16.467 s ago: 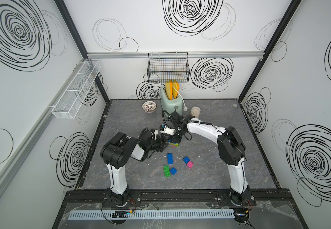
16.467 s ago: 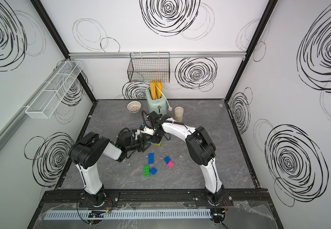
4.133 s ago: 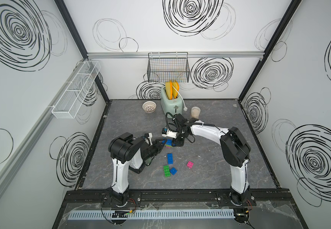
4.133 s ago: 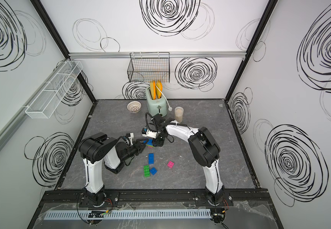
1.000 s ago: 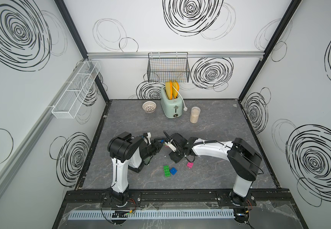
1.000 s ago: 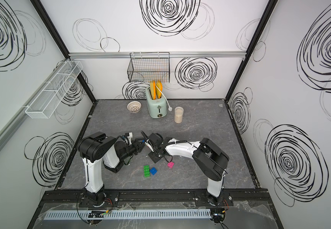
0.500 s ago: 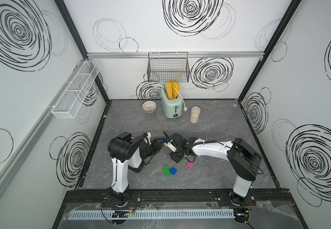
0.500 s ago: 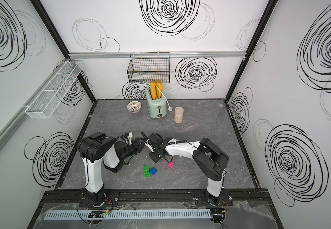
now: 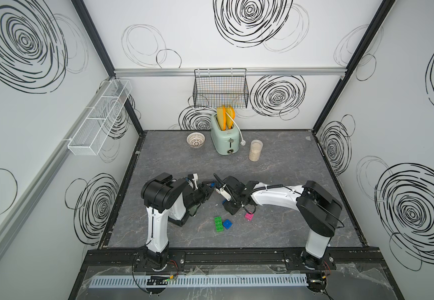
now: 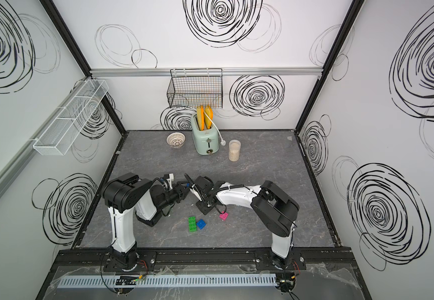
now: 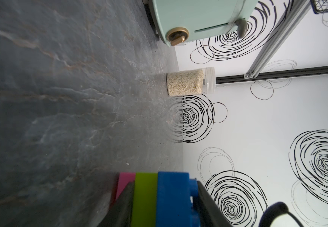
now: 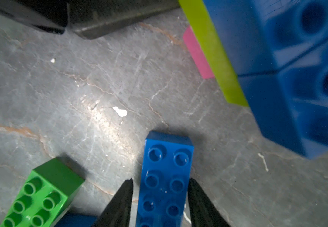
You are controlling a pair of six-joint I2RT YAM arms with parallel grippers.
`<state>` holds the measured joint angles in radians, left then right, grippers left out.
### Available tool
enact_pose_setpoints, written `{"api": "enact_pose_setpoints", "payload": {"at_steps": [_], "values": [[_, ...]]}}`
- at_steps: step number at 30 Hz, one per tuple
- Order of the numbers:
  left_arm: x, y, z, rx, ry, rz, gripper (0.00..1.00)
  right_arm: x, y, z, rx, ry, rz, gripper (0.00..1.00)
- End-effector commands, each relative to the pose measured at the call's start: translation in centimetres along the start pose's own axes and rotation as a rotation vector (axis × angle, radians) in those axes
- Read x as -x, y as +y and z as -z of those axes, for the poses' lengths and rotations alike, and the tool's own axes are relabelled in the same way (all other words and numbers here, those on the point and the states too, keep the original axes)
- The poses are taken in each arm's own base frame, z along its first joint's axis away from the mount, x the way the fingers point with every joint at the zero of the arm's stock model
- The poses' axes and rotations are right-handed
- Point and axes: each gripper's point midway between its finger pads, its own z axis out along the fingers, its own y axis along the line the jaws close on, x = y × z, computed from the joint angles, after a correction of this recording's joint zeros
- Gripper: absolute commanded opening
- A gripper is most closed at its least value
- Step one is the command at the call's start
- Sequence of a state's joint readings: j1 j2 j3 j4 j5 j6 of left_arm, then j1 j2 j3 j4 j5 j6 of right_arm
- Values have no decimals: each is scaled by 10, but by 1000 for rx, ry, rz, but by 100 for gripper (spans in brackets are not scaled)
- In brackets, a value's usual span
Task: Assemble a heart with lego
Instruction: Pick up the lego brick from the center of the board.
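On the grey counter (image 12: 80, 88), your right tool (image 12: 160, 179) pinches the long blue studded brick (image 12: 168, 157) tip-only; lifted, it may twist loose before meeting the left tool's (image 11: 165, 182) clamped pink-lime-blue heart (image 11: 145, 196).

We note glossy, smooth plastic on the blue brick (image 12: 167, 176) and green brick (image 12: 41, 192). The worktop (image 12: 100, 88) looks like veined grey stone, faintly shiny; toaster (image 11: 198, 17) smooth and glossy.

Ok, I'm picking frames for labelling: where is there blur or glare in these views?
Right wrist view: the heart, near the lens, is soft, the blue brick sharp, with a glare streak on the table. Left wrist view: the jar is crisp, the toaster slightly smeared. Both top views: evenly lit and sharp.
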<state>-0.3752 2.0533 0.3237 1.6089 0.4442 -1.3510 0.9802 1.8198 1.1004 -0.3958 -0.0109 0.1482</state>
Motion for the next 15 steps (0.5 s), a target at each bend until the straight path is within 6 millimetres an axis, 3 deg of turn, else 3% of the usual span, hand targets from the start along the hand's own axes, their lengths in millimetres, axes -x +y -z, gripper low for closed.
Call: {"api": "enact_pose_setpoints", "payload": {"at_steps": [1, 4, 8, 15], "values": [[4, -36, 2, -156, -30, -72, 37, -12, -2, -7, -21, 39, 8, 45], [3, -36, 2, -156, -27, -72, 37, -10, -3, -6, -26, 28, 5, 42], [2, -36, 1, -156, -25, -71, 38, -8, -4, -5, -26, 24, 4, 47], [1, -35, 2, -153, -24, -69, 39, -6, -3, -7, -25, 18, 7, 48]]}}
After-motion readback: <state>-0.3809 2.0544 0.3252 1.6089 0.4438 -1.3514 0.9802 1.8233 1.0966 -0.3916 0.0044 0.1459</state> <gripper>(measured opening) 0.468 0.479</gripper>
